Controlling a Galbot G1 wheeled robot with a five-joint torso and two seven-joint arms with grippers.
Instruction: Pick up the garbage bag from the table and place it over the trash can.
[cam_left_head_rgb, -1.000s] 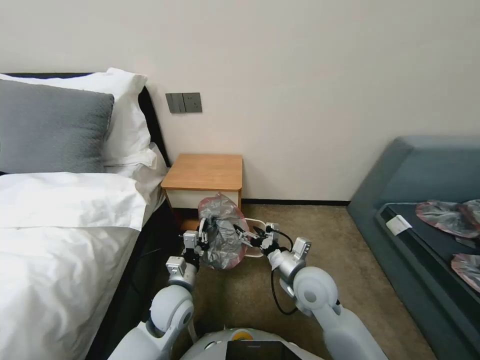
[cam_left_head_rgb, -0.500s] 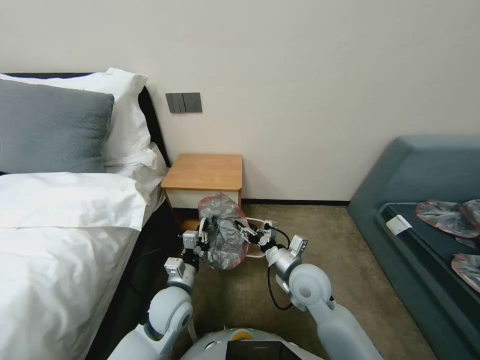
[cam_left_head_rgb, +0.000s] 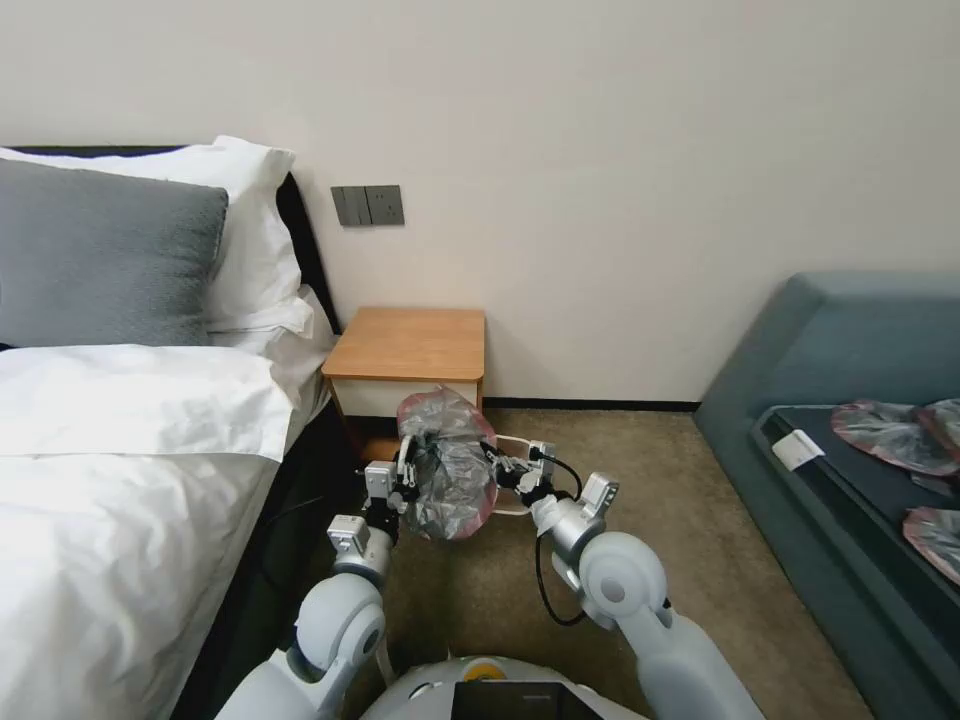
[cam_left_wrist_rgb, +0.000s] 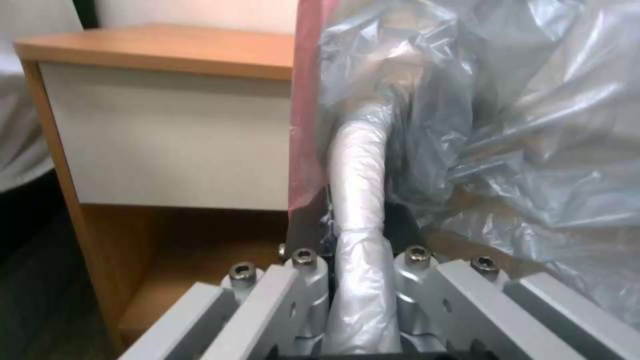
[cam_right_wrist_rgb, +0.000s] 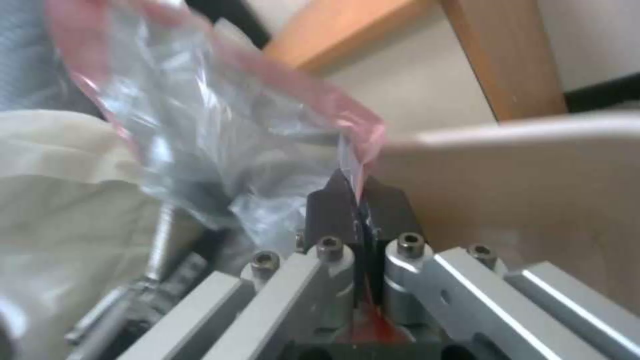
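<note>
The crinkly grey garbage bag (cam_left_head_rgb: 447, 470) with its pink-red rim hangs in the air between my two grippers, in front of the table (cam_left_head_rgb: 410, 343) and lower than its top. My left gripper (cam_left_head_rgb: 408, 472) is shut on the pale rim of the trash can, with the bag's film over it. My right gripper (cam_left_head_rgb: 492, 465) pinches the pink rim (cam_right_wrist_rgb: 357, 165) between its black fingertips. The cream trash can (cam_left_head_rgb: 513, 441) is held up off the carpet by my left gripper, just behind the bag and is mostly hidden by it; its wall (cam_right_wrist_rgb: 547, 170) lies close beside my right gripper (cam_right_wrist_rgb: 360, 200).
A bed (cam_left_head_rgb: 130, 450) with white linen borders the left side, close to my left arm. A blue sofa (cam_left_head_rgb: 850, 340) on the right carries several flat pinkish-grey bags (cam_left_head_rgb: 890, 435). Open carpet (cam_left_head_rgb: 700, 520) lies between the bin and the sofa.
My right arm has shifted slightly and the bag's right edge has spread a little toward it. My left gripper keeps its hold on the trash can's rim, and my right gripper has closed on the bag's rim.
</note>
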